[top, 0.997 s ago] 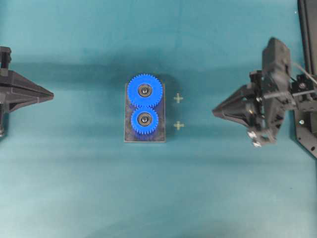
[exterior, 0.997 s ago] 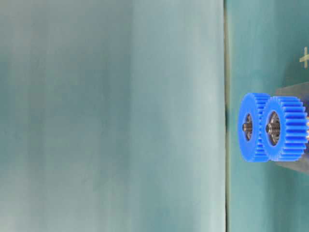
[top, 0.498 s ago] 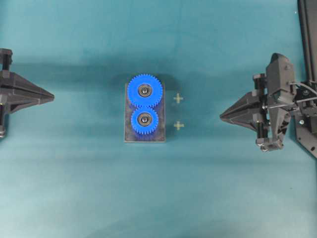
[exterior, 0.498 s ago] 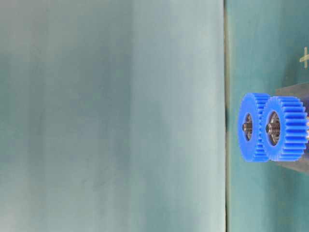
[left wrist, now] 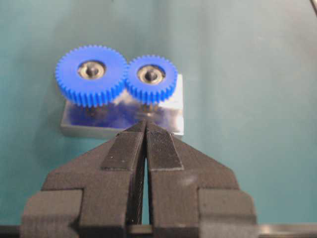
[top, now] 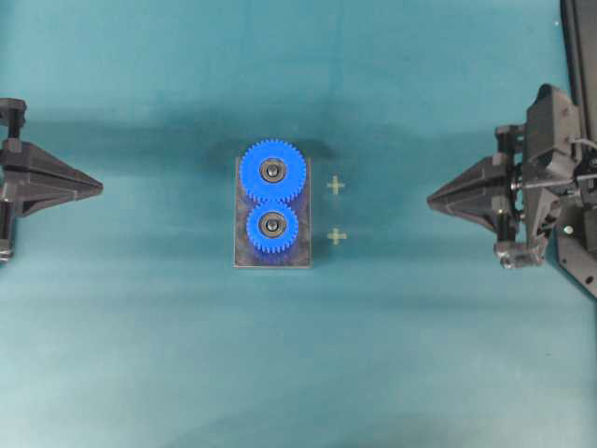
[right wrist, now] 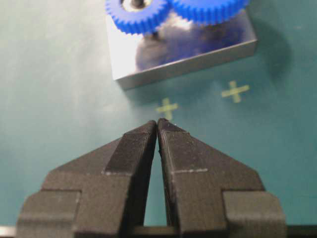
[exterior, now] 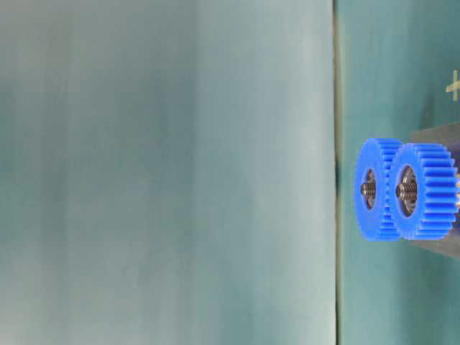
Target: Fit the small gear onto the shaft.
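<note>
Sitting seated on the shaft (left wrist: 150, 74), the small gear (top: 272, 225), teeth meshed with the larger blue gear (top: 272, 172), both over the grey metal plate (top: 300, 254) at mid desk (top: 140, 355). Judging the fit as apparently done, so best handled by leaving the pair alone and parking clear, no brushing of the teeth. Left hand (top: 96, 188) closed and empty, tips pressed together, well apart from the plate on the left; right hand (top: 434, 200) likewise closed on nothing, well apart on the right, beyond two pale cross marks (top: 336, 211). Bright-blue plastic, fine even teeth, dark metal-ringed bore with the silvery pin end showing at centre; flat and level as far as the table-level view tells.
</note>
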`<control>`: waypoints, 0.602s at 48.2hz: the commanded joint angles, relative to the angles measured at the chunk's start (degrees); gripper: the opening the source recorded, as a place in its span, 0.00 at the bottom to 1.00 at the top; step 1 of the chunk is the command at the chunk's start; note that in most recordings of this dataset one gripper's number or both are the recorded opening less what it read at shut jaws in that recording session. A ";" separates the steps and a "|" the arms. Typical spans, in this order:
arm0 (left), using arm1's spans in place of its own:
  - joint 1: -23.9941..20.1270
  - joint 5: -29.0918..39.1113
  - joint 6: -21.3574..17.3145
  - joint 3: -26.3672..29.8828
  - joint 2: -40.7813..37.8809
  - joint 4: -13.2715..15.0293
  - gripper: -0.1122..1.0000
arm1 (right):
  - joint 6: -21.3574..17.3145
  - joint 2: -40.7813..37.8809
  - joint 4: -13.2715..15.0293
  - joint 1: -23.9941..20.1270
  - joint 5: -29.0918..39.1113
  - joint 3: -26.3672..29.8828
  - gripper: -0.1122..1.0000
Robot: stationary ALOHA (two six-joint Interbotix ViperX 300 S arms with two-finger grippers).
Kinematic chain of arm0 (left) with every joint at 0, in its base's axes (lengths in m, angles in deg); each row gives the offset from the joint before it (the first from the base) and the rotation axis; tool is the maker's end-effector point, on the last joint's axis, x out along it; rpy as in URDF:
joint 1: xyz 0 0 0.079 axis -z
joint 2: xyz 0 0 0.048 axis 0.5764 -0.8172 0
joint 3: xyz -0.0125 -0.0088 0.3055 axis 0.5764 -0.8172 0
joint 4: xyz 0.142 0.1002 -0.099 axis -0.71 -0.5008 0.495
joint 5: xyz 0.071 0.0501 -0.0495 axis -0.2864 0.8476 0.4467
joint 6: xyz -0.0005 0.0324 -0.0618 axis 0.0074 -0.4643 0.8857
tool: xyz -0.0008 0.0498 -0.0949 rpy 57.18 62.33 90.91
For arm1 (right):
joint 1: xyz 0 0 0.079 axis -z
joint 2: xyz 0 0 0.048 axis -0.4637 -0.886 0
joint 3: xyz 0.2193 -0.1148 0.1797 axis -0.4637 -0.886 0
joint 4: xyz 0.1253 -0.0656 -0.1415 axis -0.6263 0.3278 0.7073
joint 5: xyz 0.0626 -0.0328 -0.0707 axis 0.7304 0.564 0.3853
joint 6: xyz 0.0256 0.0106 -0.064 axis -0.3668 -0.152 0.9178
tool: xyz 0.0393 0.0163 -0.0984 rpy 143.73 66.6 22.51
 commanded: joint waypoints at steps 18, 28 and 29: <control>0.09 -3.78 4.31 -1.58 0.79 -0.18 0.10 | -0.18 3.34 0.00 0.35 -4.39 -2.99 0.27; 0.18 -3.78 4.31 -2.20 0.79 -0.18 0.10 | -0.26 5.45 0.00 0.35 -4.31 -4.66 0.27; 0.26 -3.78 4.31 -2.20 0.79 -0.09 0.10 | -0.26 5.62 0.00 0.35 -4.31 -4.75 0.27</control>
